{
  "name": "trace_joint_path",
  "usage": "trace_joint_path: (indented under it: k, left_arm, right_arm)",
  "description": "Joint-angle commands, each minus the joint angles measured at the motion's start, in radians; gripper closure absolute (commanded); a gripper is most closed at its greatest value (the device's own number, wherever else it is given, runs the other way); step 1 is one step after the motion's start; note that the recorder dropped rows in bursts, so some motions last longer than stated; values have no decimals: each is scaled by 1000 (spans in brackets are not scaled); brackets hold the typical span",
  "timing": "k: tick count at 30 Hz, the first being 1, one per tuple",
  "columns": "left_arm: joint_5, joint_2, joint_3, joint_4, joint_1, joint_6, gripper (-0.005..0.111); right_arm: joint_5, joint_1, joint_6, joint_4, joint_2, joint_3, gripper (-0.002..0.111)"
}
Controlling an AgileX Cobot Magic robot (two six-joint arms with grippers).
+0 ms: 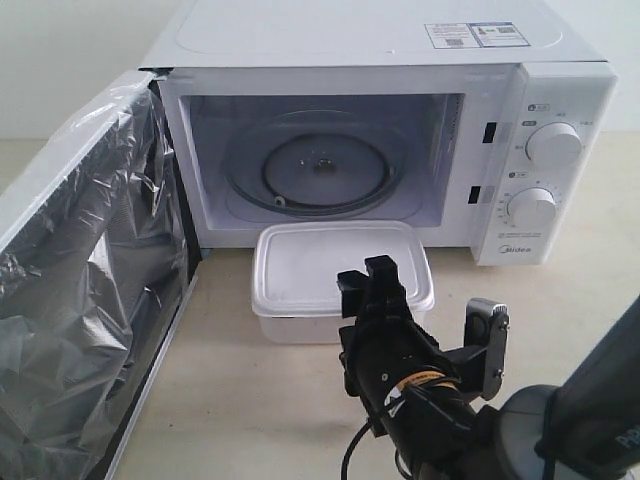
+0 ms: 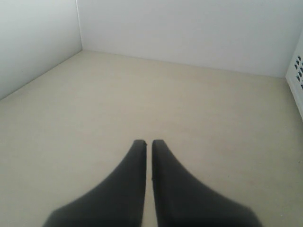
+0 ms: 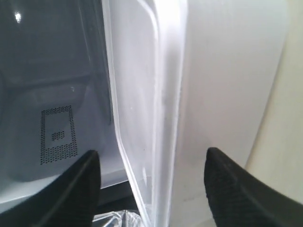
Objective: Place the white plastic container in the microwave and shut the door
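Sitting on the pale table (image 1: 240,400) in the lower middle of the exterior view, the white plastic container (image 1: 335,262) rests with its lid on, just in front of the mouth of the microwave (image 1: 370,40) and outside it. The microwave fills the upper part of that view. Its glass plate (image 1: 320,170) lies bare inside, and two round knobs (image 1: 553,145) sit on the panel at the right. The door (image 1: 90,300) hangs wide open at the left edge of the frame, its inner face covered in crinkled clear film. The right gripper (image 1: 368,280) comes up from the bottom centre of the exterior view to the container's near edge. In the right wrist view its jaws stand wide apart and turned on their side. The rim of the container runs between the two dark fingers (image 3: 71,189), one on the lid side and the other on the side-wall side. Neither finger presses on the plastic, and a gap shows on each side. The left gripper (image 2: 149,142) appears only in its own wrist view. Its jaws are drawn almost together with a thin slit between them, holding nothing, above bare table. A vented white side of the microwave (image 2: 298,71) shows at the border.
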Motion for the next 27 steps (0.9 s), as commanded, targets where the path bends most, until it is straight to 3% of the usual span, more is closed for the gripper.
trace_joint_path:
  k: [1,11,13,19,27]
  left_arm:
    - [0,-3,3,-5,4,5,102]
    - [0,-3,3,-5,4,5,102]
    - [0,-3,3,-5,4,5,102]
    - [0,-3,3,-5,4,5,102]
    - [0,-3,3,-5,4,5,102]
  right_arm:
    - [2,-34,-37,-12,-2,-10,51]
    - [10,-41,-37,-19,-2,-25,57]
    - [17,-41,-39,-22,-2,-33,65]
    - [22,-41,-47,-22,-2,-38,107]
    - [-42,-25,-54,-55,-2,-38,108]
